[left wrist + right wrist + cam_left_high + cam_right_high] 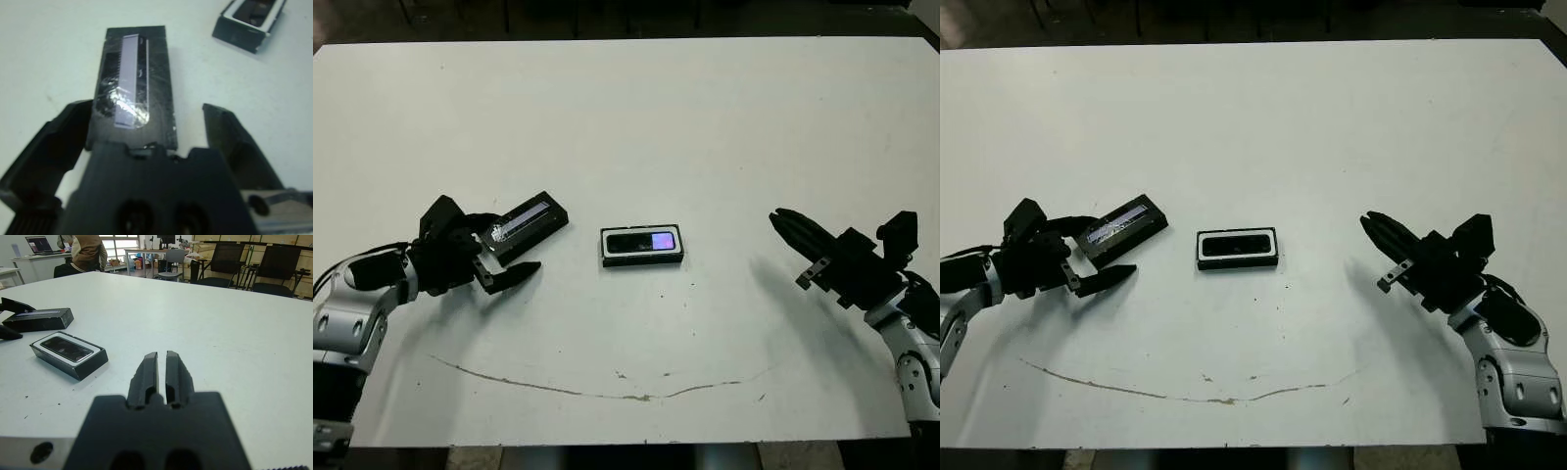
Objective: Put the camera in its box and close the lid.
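Head views: camera [643, 242] already lying in the box [642, 259] mid-table [626, 117], well apart from both grippers. Lid [527, 223] flat, reaching between the spread fingers [519, 272] of the left gripper [497, 257] — released, apparently lined up for a grasp. Right gripper [793, 235] clear, likely just out of the way.

Left wrist view: lid's silvery stripe and glare, one finger either side, not yet clamped.

Right wrist view: own fingers clenched together, holding nothing — camera's glossy face visible inside the white lining.
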You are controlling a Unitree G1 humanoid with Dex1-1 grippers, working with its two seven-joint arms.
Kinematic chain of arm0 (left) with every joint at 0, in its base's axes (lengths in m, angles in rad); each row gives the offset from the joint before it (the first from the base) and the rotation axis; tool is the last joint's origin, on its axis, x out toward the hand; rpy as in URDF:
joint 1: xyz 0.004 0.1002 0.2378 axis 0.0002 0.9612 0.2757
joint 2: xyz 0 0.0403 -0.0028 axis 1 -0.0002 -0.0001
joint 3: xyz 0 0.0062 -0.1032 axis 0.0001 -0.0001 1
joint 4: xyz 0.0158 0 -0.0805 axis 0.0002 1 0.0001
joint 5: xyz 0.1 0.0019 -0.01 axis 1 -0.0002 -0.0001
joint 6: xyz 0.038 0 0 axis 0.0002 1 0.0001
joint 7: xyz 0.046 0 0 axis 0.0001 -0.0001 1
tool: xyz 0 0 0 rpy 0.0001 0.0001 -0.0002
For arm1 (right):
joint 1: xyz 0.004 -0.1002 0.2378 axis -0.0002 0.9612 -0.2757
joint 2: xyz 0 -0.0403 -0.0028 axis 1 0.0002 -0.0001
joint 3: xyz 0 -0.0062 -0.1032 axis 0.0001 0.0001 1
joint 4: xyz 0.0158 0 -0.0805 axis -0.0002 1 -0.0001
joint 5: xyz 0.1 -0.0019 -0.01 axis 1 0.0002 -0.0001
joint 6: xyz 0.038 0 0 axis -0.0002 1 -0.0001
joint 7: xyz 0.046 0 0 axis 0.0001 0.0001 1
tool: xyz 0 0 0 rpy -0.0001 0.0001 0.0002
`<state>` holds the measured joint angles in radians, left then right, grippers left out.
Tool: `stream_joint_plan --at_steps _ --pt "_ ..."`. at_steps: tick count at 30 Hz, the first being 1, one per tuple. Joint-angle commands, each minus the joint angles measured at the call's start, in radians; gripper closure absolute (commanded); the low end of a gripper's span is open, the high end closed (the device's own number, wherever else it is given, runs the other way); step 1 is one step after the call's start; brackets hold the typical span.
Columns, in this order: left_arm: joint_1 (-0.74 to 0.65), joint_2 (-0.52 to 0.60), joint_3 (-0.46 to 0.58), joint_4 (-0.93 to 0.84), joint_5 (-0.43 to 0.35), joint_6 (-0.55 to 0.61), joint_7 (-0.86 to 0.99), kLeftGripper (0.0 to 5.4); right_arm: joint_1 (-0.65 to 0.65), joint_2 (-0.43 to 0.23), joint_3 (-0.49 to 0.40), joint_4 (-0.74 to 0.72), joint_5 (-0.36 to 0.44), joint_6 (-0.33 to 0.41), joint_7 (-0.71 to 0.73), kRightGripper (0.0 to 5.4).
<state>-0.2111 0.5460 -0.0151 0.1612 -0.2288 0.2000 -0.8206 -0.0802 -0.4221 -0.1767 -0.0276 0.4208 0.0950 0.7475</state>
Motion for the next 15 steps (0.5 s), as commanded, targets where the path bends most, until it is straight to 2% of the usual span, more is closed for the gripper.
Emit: stream_joint_plan --at_steps 1,8,12,15 --pt "0.045 -0.012 0.006 -0.002 0.022 0.012 0.047 1.35 0.010 -0.012 -0.005 0.017 0.003 0.006 0.007 5.40" --pt "0.079 -0.057 0.042 -0.021 -0.007 0.023 0.119 2.57 0.001 -0.012 -0.005 0.039 0.003 -0.007 0.021 5.40" --pt "0.098 -0.076 0.052 -0.074 -0.012 0.039 0.161 2.62 0.000 -0.014 -0.003 0.040 0.001 -0.006 0.026 5.40" --pt "0.102 -0.088 0.057 -0.089 -0.014 0.005 0.163 2.62 0.004 -0.018 0.000 0.025 -0.006 0.007 0.016 5.40"
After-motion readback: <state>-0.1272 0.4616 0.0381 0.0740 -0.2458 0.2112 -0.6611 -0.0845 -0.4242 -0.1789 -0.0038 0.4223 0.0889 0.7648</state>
